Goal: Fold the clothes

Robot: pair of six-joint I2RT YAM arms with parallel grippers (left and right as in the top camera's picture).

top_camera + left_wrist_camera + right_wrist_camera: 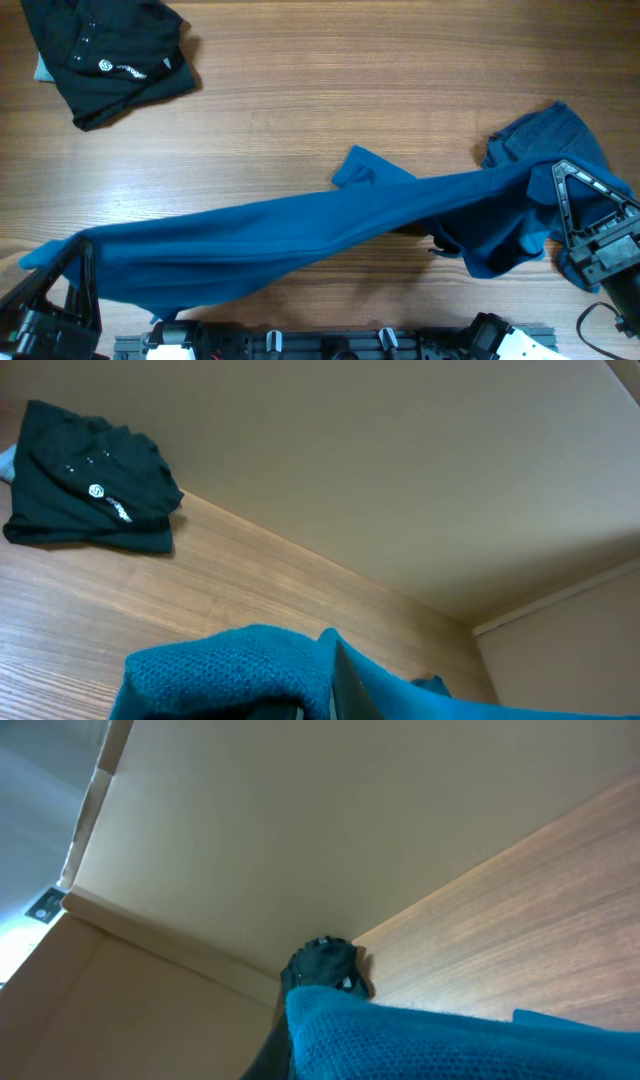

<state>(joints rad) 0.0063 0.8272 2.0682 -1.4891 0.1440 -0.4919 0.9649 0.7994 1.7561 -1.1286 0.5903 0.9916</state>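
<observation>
A mid-blue T-shirt (300,235) is stretched in a long band across the front of the table, one sleeve (360,170) sticking out toward the back. My left gripper (72,250) is shut on its left end, and that fabric (230,670) drapes over a dark finger (345,685) in the left wrist view. My right gripper (557,172) is shut on the right end, where blue knit (450,1040) covers the jaws. A slightly darker blue garment (555,130) lies bunched at the right, partly under the shirt.
A folded black garment (105,55) with a white logo lies at the back left corner, also seen as the black garment (90,490) and, far off, the black garment (325,965). A rail (330,345) runs along the table's front edge.
</observation>
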